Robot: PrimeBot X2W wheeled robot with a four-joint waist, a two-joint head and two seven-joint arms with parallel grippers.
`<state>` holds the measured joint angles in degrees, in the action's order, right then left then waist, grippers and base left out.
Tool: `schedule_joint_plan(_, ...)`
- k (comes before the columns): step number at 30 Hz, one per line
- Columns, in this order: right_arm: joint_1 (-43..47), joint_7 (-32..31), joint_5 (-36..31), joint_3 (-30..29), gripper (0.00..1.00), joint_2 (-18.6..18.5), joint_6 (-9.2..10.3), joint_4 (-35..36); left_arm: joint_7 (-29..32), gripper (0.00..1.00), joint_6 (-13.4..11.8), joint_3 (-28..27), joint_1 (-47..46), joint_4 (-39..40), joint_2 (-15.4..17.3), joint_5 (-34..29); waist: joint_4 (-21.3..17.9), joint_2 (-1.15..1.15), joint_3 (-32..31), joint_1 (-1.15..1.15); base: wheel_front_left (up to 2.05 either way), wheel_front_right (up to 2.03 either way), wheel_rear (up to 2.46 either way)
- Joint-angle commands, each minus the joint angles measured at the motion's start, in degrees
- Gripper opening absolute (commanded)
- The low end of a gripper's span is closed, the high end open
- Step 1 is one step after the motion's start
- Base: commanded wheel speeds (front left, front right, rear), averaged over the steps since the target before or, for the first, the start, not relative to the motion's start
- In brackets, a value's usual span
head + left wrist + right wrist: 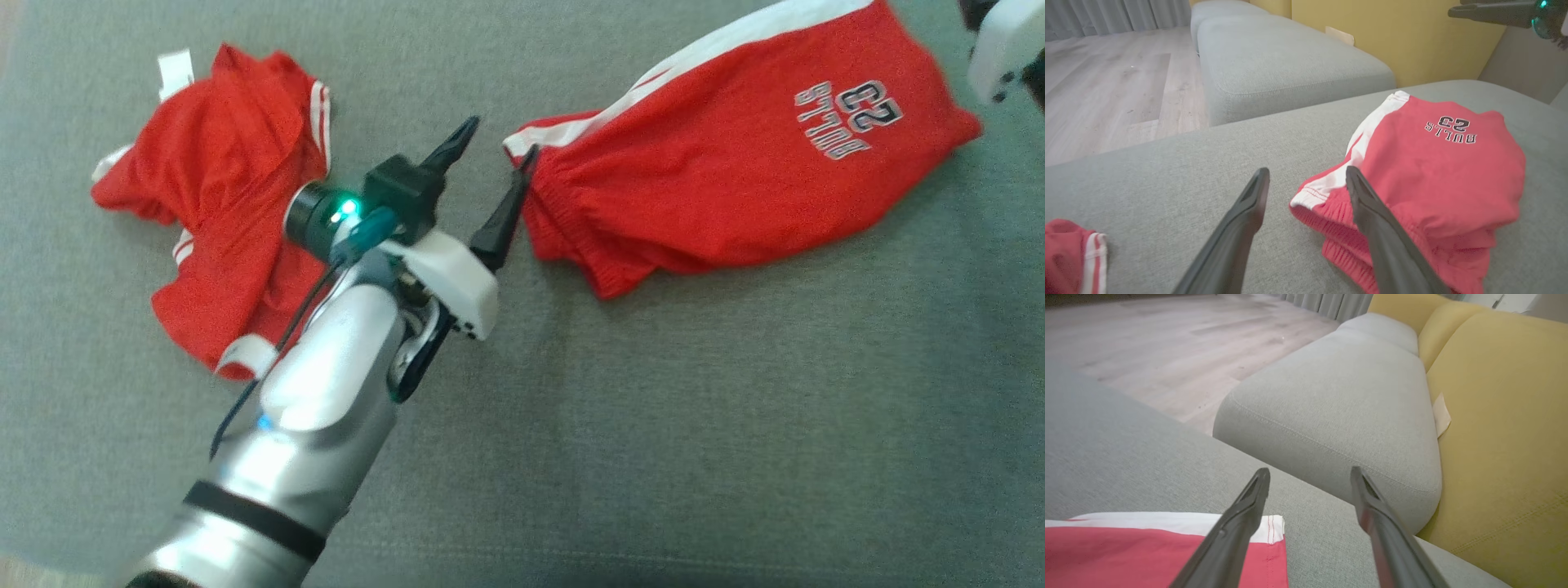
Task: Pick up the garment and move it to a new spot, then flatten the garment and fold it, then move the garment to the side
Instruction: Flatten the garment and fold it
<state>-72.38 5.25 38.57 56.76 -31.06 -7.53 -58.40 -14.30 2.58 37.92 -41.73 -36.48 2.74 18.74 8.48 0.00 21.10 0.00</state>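
Nearest comes my silver forearm (pixel 326 384), then my left gripper (pixel 496 151), fingers spread, one tip over the waistband corner of the red shorts (pixel 735 155) lying on the grey cushion (pixel 653 408). A crumpled red top (pixel 220 188) lies to their left; at the shorts' far end my right gripper (pixel 1309 473) hangs spread, holding nothing.

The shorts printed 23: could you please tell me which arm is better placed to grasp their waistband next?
Probably the left. The left gripper hovers with jaws open right at the waistband of the shorts; the right gripper, also open, is over the far hem corner.
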Motion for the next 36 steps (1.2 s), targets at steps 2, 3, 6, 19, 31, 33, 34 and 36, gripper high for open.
schedule_joint_plan(2,3.05,3.23,1.36,-1.03,1.00,0.76,0.04,0.55,-0.69,1.00,-1.00,-3.61,0.80,2.97,1.98,0.25,-2.53,0.00,-3.93,0.00,0.00,0.00,0.00)
schedule_joint_plan(3,3.74,4.42,1.82,-1.43,1.00,1.16,0.04,0.60,-0.69,1.00,-1.38,-4.52,1.51,3.74,2.17,0.42,-3.00,0.00,-4.71,0.00,0.00,0.00,0.00)
schedule_joint_plan(6,5.97,7.19,3.28,-3.29,1.00,2.21,0.04,0.77,-0.69,1.00,-2.30,-7.20,3.73,6.44,2.60,0.73,-4.15,0.00,-6.96,0.00,0.00,0.00,0.00)
schedule_joint_plan(19,25.28,9.73,-1.94,-25.42,1.00,6.87,0.04,15.22,-0.70,1.00,-4.45,-18.26,19.73,21.34,2.10,-0.45,-8.49,0.00,-14.84,0.00,0.00,0.00,0.00)
schedule_joint_plan(31,54.44,9.74,-18.55,-49.17,1.00,20.60,0.04,33.93,-0.70,1.00,-2.34,-21.99,33.25,29.49,0.38,-4.08,-9.40,0.00,-18.88,0.00,0.00,0.00,0.00)
schedule_joint_plan(33,56.94,9.21,-20.22,-50.76,1.00,22.30,0.04,35.72,-0.70,1.00,-2.16,-22.25,34.47,29.93,0.27,-4.29,-9.38,0.00,-18.94,0.00,0.00,0.00,0.00)
schedule_joint_plan(34,57.82,8.75,-21.04,-51.29,1.00,22.88,0.04,36.59,-0.70,1.00,-2.08,-22.35,34.79,30.09,0.24,-4.41,-9.32,0.00,-18.84,0.00,0.00,0.00,0.00)
schedule_joint_plan(36,58.96,7.72,-22.27,-52.16,1.00,23.71,0.04,38.31,-0.70,1.00,-1.90,-22.42,34.92,30.41,0.19,-4.64,-9.04,0.00,-18.29,0.00,0.00,0.00,0.00)
